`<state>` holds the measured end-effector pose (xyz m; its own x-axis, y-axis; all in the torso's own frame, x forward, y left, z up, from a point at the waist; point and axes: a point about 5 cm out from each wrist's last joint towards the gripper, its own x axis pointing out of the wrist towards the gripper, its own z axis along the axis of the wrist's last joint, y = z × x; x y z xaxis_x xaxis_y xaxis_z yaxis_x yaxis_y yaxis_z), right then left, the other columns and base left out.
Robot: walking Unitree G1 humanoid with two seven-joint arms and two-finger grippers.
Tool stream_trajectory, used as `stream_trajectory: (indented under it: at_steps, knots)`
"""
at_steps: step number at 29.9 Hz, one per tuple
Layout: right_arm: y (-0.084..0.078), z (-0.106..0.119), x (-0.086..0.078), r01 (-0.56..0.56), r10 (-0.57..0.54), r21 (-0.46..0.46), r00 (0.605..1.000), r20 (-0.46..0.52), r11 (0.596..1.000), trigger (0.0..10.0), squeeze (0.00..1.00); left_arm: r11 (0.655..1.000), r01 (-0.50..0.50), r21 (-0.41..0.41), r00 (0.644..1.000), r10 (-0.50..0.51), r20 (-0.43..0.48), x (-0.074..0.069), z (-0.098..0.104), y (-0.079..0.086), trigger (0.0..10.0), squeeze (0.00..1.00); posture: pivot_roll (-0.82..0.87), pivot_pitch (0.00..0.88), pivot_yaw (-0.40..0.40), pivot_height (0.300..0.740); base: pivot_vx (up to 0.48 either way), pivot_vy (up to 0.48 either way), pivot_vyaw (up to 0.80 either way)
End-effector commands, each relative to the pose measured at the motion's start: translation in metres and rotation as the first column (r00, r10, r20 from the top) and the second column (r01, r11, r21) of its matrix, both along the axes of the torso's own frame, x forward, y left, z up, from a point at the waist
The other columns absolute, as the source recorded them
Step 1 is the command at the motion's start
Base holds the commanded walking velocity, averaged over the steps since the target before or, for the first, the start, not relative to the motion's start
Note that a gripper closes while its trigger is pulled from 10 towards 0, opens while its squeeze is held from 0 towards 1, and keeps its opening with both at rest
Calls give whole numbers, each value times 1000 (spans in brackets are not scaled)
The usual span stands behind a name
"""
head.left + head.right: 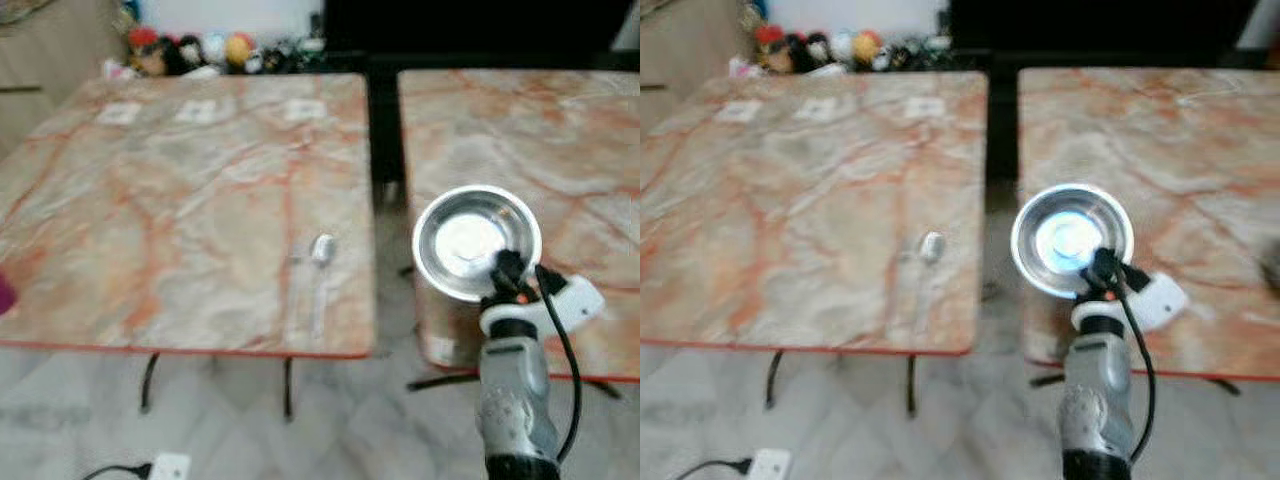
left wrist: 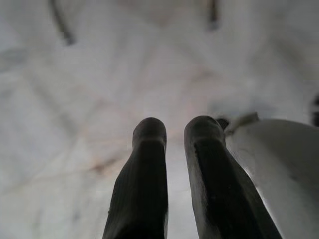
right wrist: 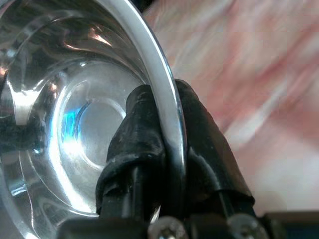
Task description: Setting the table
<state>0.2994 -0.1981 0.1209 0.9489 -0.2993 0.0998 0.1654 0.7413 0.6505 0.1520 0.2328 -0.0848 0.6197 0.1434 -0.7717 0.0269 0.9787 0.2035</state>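
**Bowel held over the right table; spoon laid on the left**

Bowl [image 1: 476,243]: steel, round, shiny inside. It is held by its near rim, mouth up and roughly level, above the near left corner of the right table [image 1: 560,140]. It is carried well above the top. A rim pinch is judged to be used because the wall is too wide to be spanned.

Right gripper [image 3: 167,144]: clenched on the bowl rim, one finger inside the bowl and one outside, as is seen in the right wrist view. The silver arm is raised from the near right.

Spoon [image 1: 320,275]: laid flat on the left table [image 1: 180,200], near its right edge, bowl end far and handle near. It is judged to mark a place setting.

Left gripper [image 2: 174,149]: hung idle over the pale floor [image 2: 99,74], fingers nearly together, nothing held.

Gap: a dark strip is left between the two tables, to be crossed if the bowl is meant for the left one.

Other items: three small white cards [image 1: 205,110] at the far edge of the left table; toys [image 1: 190,50] beyond it; a socket strip [image 1: 165,466] on the floor.
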Motion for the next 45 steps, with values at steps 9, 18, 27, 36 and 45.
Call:
stream_trajectory:
  at_steps: [9, 18, 27, 36, 45]
  knots:
    - [7, 5, 3, -16, 16, -4, 1000, 20, 1000, 10000, 0, 1000, -6, 19, 999, 7, -36, -10, -2, 8, 10000, 0, -101, 81, 28, 740, 0, -454, 0]
    - [7, 5, 3, -16, 16, -4, 1000, 20, 1000, 10000, 0, 1000, -6, 19, 999, 7, -36, -10, -2, 8, 10000, 0, -101, 81, 28, 740, 0, -454, 0]
    - [7, 5, 3, -16, 16, -4, 1000, 20, 1000, 10000, 0, 1000, -6, 19, 999, 7, -36, -10, -2, 8, 10000, 0, -101, 81, 28, 740, 0, -454, 0]
    - [-36, 27, -18, 293, -293, -2, 956, -15, 956, 10000, 0, 999, -3, 36, 1000, 3, -13, -5, 1, 13, 10000, 0, -118, 64, 48, 740, 0, -403, 0]
    - [-43, 49, -21, 369, -369, 23, 929, -11, 929, 10000, 0, 999, -3, 40, 1000, 3, -4, -3, 3, 15, 10000, 0, -122, 65, 47, 740, 0, 0, 0]
